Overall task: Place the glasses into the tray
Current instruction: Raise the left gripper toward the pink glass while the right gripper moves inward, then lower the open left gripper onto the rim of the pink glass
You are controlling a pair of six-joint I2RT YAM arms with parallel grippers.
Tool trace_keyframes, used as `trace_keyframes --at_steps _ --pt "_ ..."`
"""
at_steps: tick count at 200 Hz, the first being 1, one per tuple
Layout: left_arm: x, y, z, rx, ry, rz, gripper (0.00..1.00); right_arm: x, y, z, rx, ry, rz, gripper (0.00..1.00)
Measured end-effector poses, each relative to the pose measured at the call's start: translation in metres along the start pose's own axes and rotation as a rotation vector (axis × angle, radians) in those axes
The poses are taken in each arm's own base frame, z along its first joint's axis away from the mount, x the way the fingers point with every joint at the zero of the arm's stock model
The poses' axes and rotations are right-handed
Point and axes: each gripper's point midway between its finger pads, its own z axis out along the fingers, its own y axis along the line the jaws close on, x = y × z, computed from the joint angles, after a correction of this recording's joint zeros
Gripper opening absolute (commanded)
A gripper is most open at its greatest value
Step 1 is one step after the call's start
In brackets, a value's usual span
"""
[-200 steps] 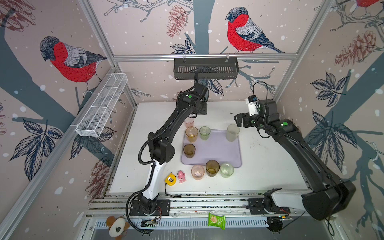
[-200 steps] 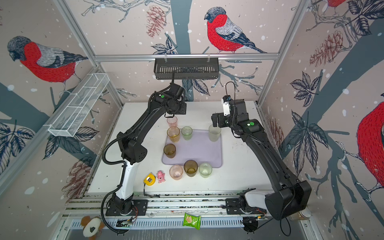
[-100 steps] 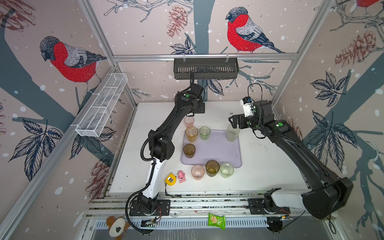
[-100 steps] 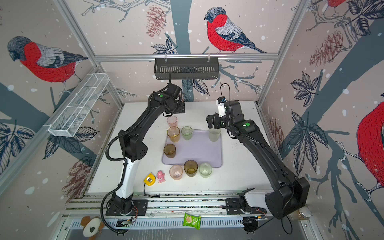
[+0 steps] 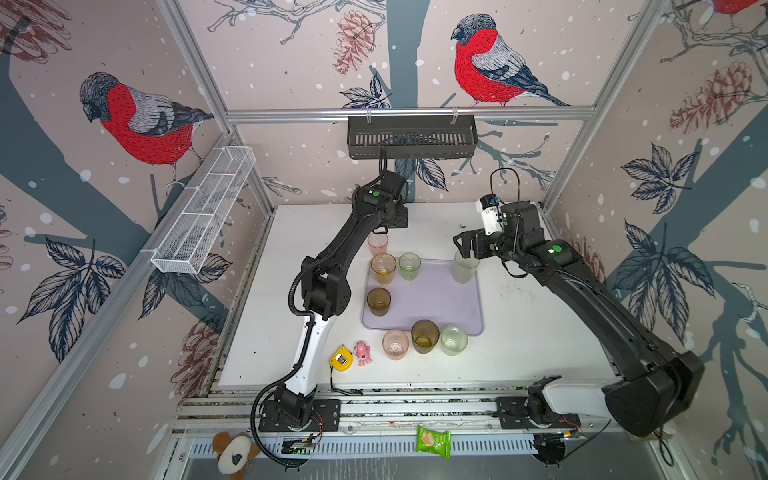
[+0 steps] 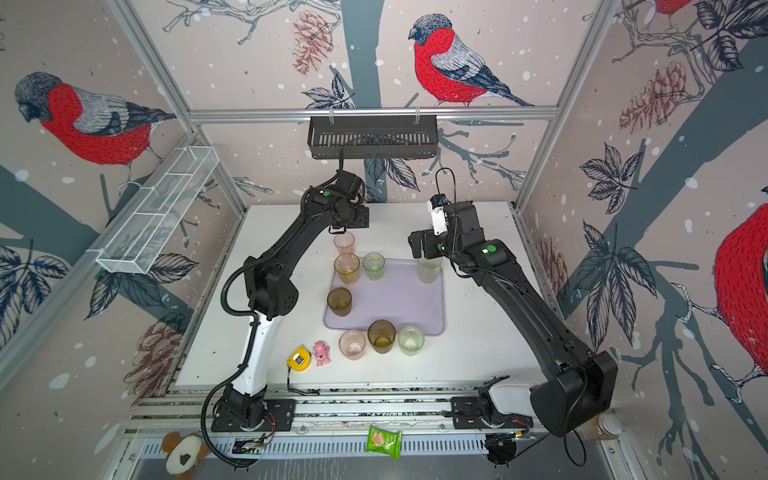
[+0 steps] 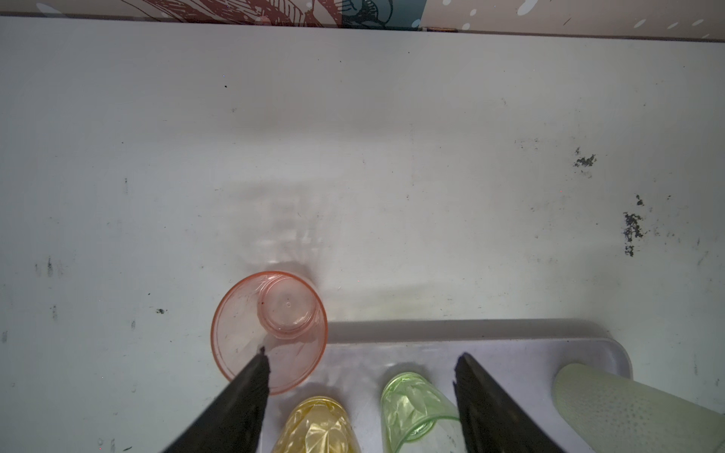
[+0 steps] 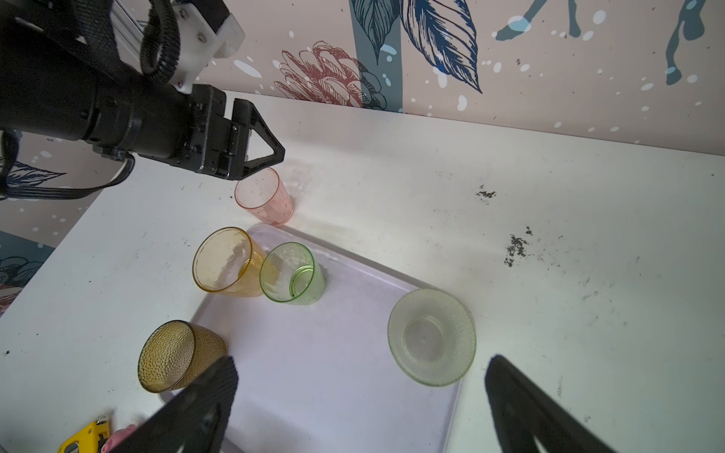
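Observation:
The pale-lavender tray (image 5: 432,299) lies mid-table. On it stand an amber glass (image 5: 383,268), a green glass (image 5: 409,266), a brown glass (image 5: 378,301) and a taller frosted glass (image 5: 465,268). A pink glass (image 5: 377,244) stands on the table just behind the tray's far left corner. My left gripper (image 7: 363,355) hangs open above that pink glass (image 7: 270,329), holding nothing. My right gripper (image 8: 361,362) is wide open above the frosted glass (image 8: 431,337), which it does not touch. Along the tray's near edge stand a pink (image 5: 395,344), a brown (image 5: 424,336) and a green glass (image 5: 454,340).
A yellow tape measure (image 5: 340,357) and a small pink toy figure (image 5: 363,353) lie at the front left. A black slatted basket (image 5: 411,137) hangs on the back wall. A white wire-mesh basket (image 5: 203,216) runs along the left wall.
My right gripper has shifted left, to above the frosted glass. My left gripper has come down a little towards the pink glass. No glass has moved.

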Motion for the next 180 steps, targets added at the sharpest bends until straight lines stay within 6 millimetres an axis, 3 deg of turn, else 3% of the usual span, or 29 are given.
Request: trace_keyframes --at_steps 116,180 --pt "0.019 0.012 0.033 -0.061 0.057 0.027 0.49 0.001 0.004 0.006 -0.007 0.012 -0.006 1.0" --pt "0.025 0.013 0.049 -0.065 0.07 0.034 0.46 0.001 0.005 0.008 -0.01 0.017 -0.008 1.0"
